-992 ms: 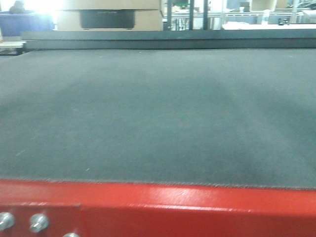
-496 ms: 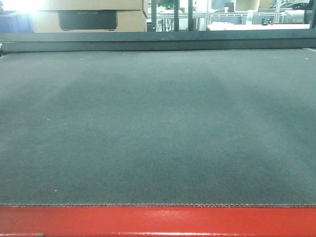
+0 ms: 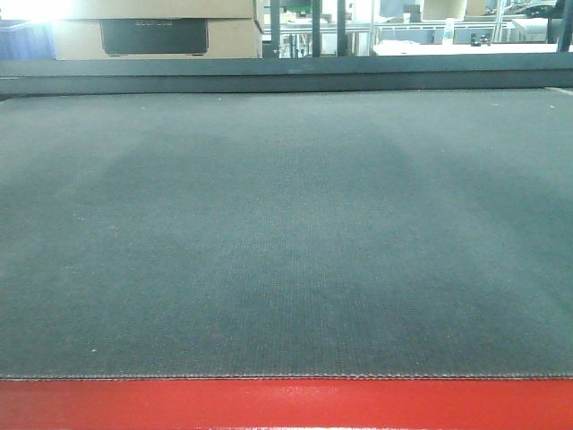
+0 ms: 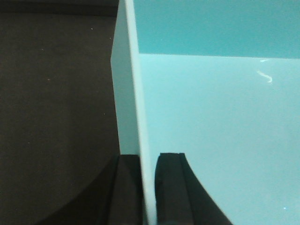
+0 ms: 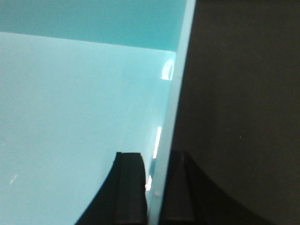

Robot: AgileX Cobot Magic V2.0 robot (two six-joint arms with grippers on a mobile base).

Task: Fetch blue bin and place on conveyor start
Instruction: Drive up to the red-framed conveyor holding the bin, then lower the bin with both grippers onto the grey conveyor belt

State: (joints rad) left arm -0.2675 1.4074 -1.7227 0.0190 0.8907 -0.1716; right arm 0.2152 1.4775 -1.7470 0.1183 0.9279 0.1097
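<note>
The blue bin (image 4: 211, 117) shows only in the wrist views, as a pale cyan tub seen from above its rim. My left gripper (image 4: 148, 187) is shut on the bin's left wall (image 4: 133, 93), one black finger inside and one outside. On the opposite wall (image 5: 176, 108) my right gripper (image 5: 156, 187) is shut the same way, and the blue bin (image 5: 70, 108) floor fills the left of that view. The conveyor start (image 3: 286, 224) is a wide dark grey belt with a red front edge (image 3: 286, 405), filling the front view. Dark belt surface (image 4: 56, 108) lies beside the bin.
Cardboard boxes (image 3: 152, 31) stand beyond the belt's far end at the back left. A dark rail (image 3: 286, 70) runs across the far end. Metal frames and white tables (image 3: 448, 31) show at the back right.
The front view has shifted: the belt fills more of the frame, the red edge has sunk lower, and the bolts at the lower left have gone out of sight.
</note>
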